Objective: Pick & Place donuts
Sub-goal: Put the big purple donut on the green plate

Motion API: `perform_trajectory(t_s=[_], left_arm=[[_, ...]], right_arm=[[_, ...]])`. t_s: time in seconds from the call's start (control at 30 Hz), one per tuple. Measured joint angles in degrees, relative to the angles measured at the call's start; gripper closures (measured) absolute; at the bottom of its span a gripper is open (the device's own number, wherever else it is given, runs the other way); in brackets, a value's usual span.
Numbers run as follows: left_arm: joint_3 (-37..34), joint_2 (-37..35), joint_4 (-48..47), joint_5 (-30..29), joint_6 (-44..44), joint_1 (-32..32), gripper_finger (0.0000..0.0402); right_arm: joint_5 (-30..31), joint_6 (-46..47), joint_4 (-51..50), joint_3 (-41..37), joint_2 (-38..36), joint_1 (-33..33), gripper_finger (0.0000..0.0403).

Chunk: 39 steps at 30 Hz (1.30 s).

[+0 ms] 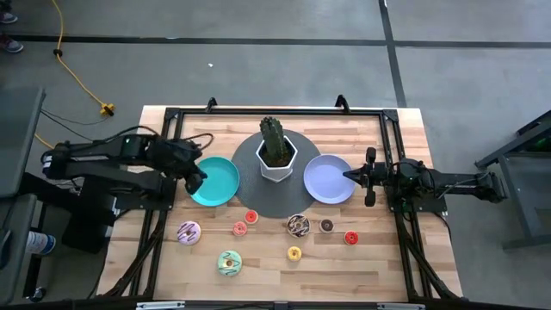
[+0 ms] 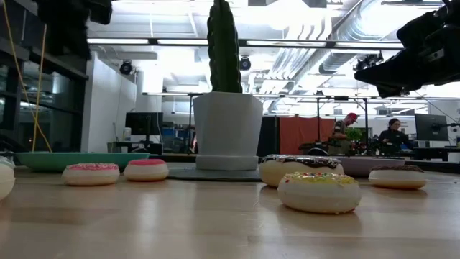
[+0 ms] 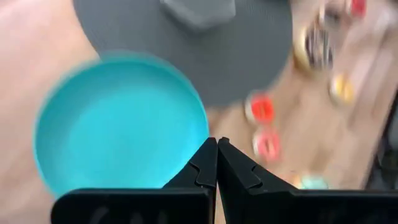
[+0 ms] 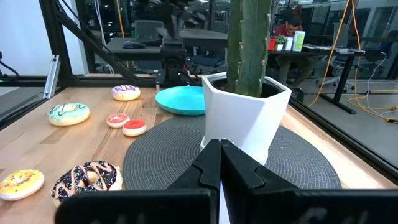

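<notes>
8 donuts lie loose on the near half of the table (image 1: pixel 379 258), in front of the mat, none of them on a plate yet. From the left: a pink donut (image 1: pixel 188 232), a mint donut (image 1: pixel 229 263), 2 small red-pink ones (image 1: pixel 240 228) and (image 1: pixel 251 216), a chocolate donut (image 1: pixel 298 226), a yellow one (image 1: pixel 294 253), a small brown one (image 1: pixel 327 226) and a red one (image 1: pixel 350 238).

The left gripper (image 1: pixel 196 182) hangs over the left edge of the teal plate (image 1: pixel 215 182), fingers pressed together, holding nothing. The pink donut sits just in front of it, toward the table's near edge, so I'd judge that arm the nearer one for the pink and mint pair. The right gripper (image 1: pixel 350 176) is at the right rim of the lavender plate (image 1: pixel 328 179), fingers also closed on nothing, pointing across toward the pot; the brown and red donuts lie in front of it and are its closest picks. Being rings lying flat, they have no long axis to line up with, so either gripper would have to spread first and come down from above.

Both plates are bare. Between them, a white pot (image 1: pixel 277 160) with a cactus (image 1: pixel 274 140) stands on a round grey mat (image 1: pixel 258 200).
</notes>
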Motion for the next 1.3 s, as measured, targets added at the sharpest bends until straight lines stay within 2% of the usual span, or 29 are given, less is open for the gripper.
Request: perform_trajectory(t_s=[0.13, 0.47, 0.73, 0.87, 1.03, 1.3], left_arm=[[4.19, 5.03, -7.65, 6.25, 4.75, -4.03, 0.0401], [4.43, 6.95, -11.38, 6.24, 6.31, -21.51, 0.0401], [2.26, 6.95, -11.04, 4.56, -7.03, -39.09, 0.0401], [-0.24, 7.03, -9.26, 3.66, -14.31, -45.52, 0.0401], [-3.58, 7.86, -2.86, 3.6, -24.21, -49.13, 0.0401], [-6.25, 15.09, 2.83, 1.89, -39.48, -49.07, 0.0401]], right_arm=[[0.0, 0.0, 0.02, 0.0, 0.0, 0.01, 0.0402], [0.0, 0.0, 0.04, 0.02, 0.0, 0.01, 0.0402], [0.0, 0.0, 0.05, 0.0, 0.0, 0.01, 0.0402], [0.0, 0.0, 0.04, 0.0, 0.0, -0.01, 0.0402], [0.0, 0.0, 0.05, 0.02, 0.0, 0.01, 0.0402], [0.0, 0.0, 0.07, 0.0, 0.0, 0.01, 0.0402]])
